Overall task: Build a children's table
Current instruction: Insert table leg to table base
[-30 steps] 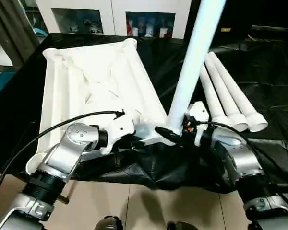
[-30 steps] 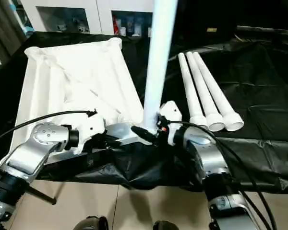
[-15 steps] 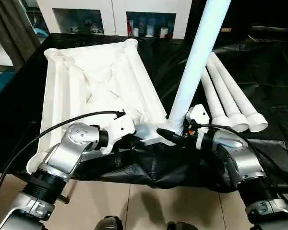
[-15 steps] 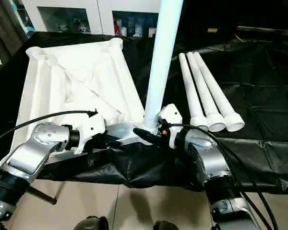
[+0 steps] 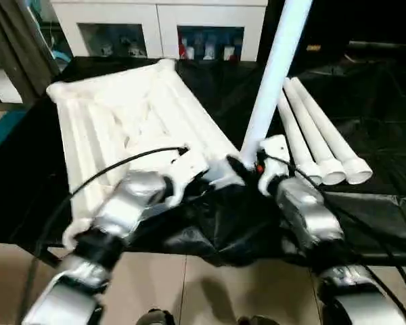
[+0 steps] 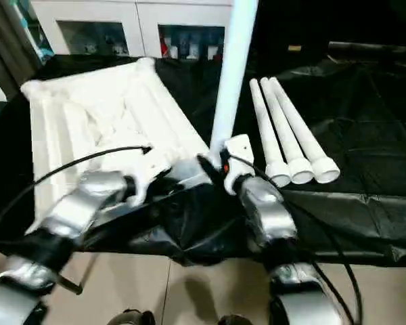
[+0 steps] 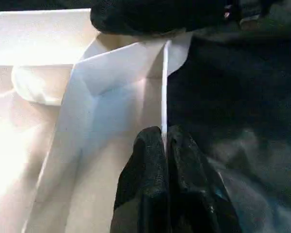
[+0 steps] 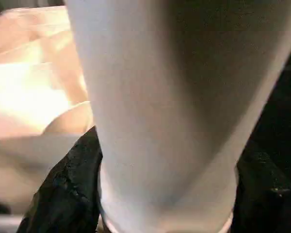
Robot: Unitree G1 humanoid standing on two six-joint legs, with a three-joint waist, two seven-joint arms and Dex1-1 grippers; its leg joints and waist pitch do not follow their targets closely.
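A black, wrinkled sheet (image 5: 365, 203) covers the table, its near edge bunched and hanging over a pale tiled floor (image 5: 189, 284); at the far side stands a white cabinet (image 5: 155, 27) with glass doors and small items behind them, and a grey curtain (image 5: 13, 47) hangs at the far left; the white table top (image 5: 122, 115) lies upside down on the left half of the sheet, ribbed underside up, a round socket at its far corner; one tube leg (image 5: 274, 68) stands upright, leaning slightly right, at the top's near right corner; three more legs (image 5: 318, 142) lie side by side on the sheet to the right, flared ends toward the near edge; the left gripper (image 7: 166, 141) has its jaws pressed together on the thin edge wall of the table top near that corner; the right gripper (image 5: 247, 166) has its jaws clamped around the base of the upright leg.
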